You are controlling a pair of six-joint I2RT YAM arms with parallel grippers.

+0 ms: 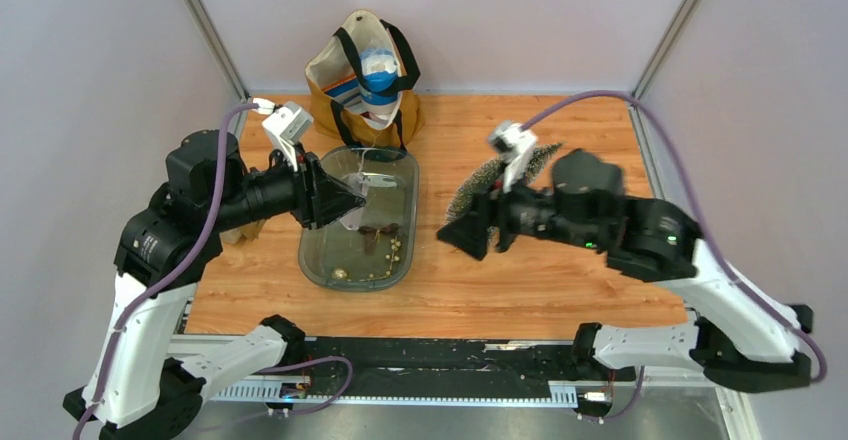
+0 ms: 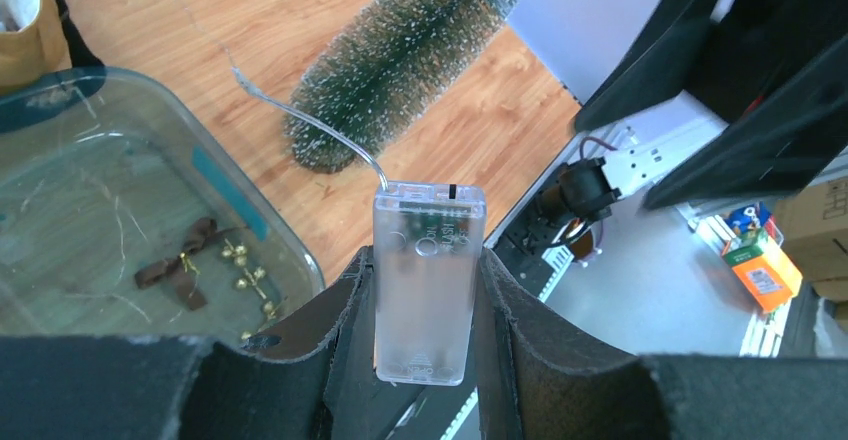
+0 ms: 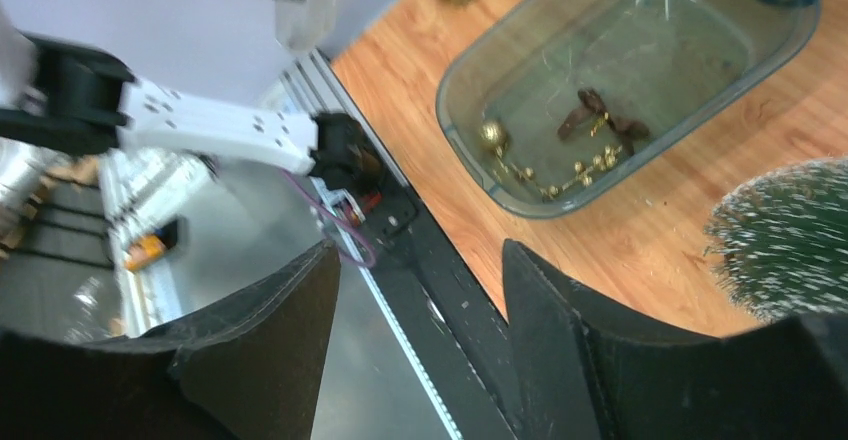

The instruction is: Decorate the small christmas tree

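Bright, even light casts soft shadows on the worktop. The right wrist view is blurred, and pale glare streaks the clear tray.

The small christmas tree (frosted green) lies sideways.

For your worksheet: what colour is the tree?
The small christmas tree is dark green with white-frosted tips; clearest in left wrist view.

Setting: robotics lab test cell. Evidence: plain partition walls on left, far and right sides; metal corner posts; wood-grain table; black mounting rail along near edge; cardboard boxes on the floor beyond.
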